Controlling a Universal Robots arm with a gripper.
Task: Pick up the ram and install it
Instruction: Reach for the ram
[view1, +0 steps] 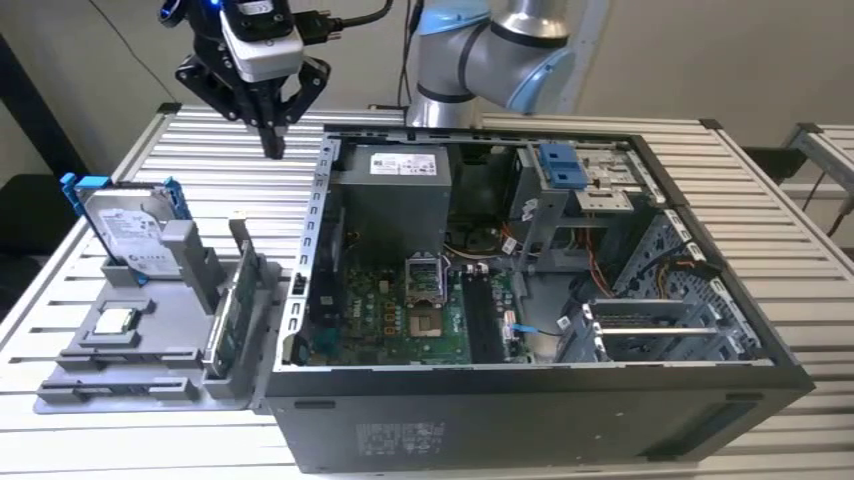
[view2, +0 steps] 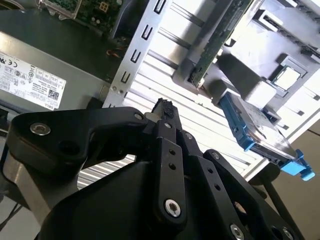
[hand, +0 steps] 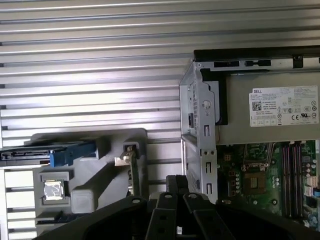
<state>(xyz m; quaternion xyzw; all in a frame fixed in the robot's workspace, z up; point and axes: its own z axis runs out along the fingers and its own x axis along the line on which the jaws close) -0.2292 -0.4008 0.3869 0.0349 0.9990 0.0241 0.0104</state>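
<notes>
The ram (view1: 240, 300) is a thin dark strip standing low in slots at the front of the grey holder (view1: 120, 385), beside the computer case. It also appears in both wrist views, as the ram (view2: 217, 42) and, edge-on, the ram (hand: 134, 172). My gripper (view1: 275, 148) hangs above the slatted table, behind the holder and well above the ram. Its black fingers (view2: 167, 150) are pressed together with nothing between them. The gripper (hand: 175, 184) sits between the ram and the case wall.
The open computer case (view1: 534, 390) fills the exterior view's right, with dark memory slots (view1: 483, 315) on its motherboard and a grey power supply (view1: 394, 195). The holder also carries a hard drive (view1: 134, 235) in a blue frame and a small silver CPU chip (view1: 118, 320).
</notes>
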